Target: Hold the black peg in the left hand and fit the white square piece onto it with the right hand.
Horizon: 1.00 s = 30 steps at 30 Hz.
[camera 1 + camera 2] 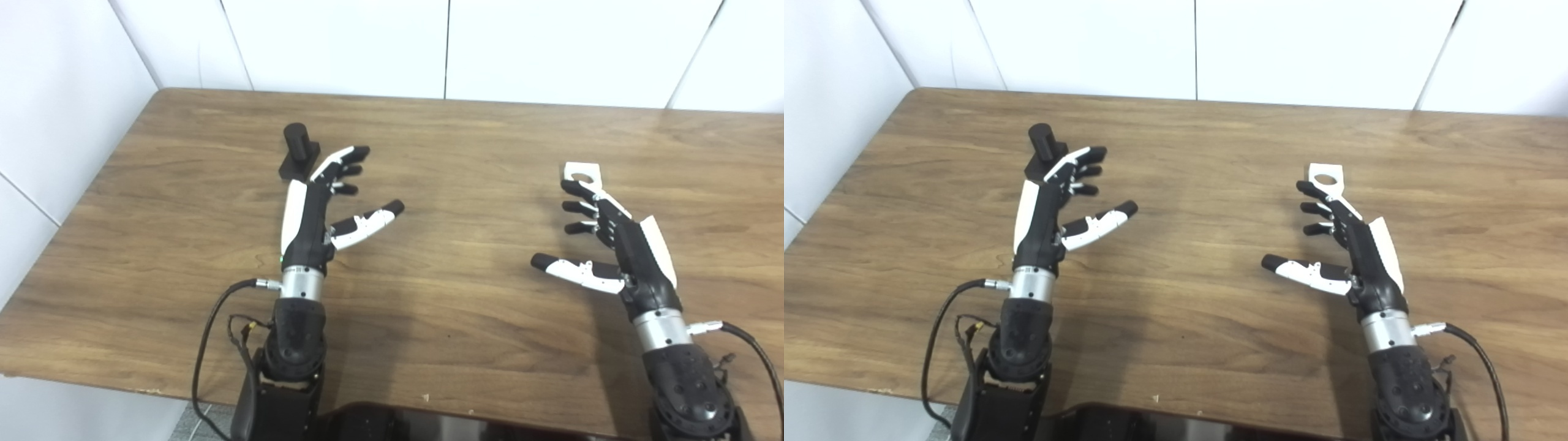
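Note:
The black peg (298, 150), a short cylinder on a square black base, stands on the wooden table (465, 141) at the left. My left hand (318, 205) hovers just right of and in front of it, open, fingers spread, holding nothing. The white square piece (583, 172), flat with a round hole, lies on the table at the right. Just in front of it is my right hand (612, 242), open, with its fingertips reaching the piece's near edge and hiding part of it.
White wall panels (343, 43) close off the table's far and left sides. The table's front edge (122, 383) runs near the picture's bottom. Cables (211, 331) hang from both wrists.

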### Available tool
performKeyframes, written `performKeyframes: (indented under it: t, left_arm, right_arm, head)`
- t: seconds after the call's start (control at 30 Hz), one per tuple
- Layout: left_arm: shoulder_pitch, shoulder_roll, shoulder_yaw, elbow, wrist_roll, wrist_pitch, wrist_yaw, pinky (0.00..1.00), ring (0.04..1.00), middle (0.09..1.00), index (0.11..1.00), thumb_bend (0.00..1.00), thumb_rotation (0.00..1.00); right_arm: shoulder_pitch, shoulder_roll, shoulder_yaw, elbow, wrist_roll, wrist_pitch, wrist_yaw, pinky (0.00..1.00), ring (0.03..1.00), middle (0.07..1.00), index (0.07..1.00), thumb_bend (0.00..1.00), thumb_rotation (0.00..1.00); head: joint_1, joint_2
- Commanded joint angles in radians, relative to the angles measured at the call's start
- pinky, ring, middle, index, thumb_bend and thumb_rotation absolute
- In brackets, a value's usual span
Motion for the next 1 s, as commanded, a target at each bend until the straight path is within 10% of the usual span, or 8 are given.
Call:
performKeyframes:
  t: [0.0, 0.97]
  left_arm:
    - [-0.046, -0.002, 0.009, -0.048, 0.043, 0.008, 0.039, 0.71, 0.815, 0.826, 0.752, 0.75, 0.20]
    - [-0.257, 0.147, 0.059, 0.166, 0.436, 0.306, 0.281, 0.62, 0.843, 0.884, 0.720, 0.84, 0.32]
  right_arm:
    - [-0.036, -0.002, -0.006, -0.022, 0.012, -0.034, -0.001, 0.66, 0.799, 0.862, 0.819, 0.82, 0.31]
    - [-0.034, -0.012, -0.009, -0.021, 0.016, -0.033, -0.002, 0.66, 0.802, 0.868, 0.815, 0.82, 0.31]
  head:
    - [0.001, 0.000]
    - [0.006, 0.001]
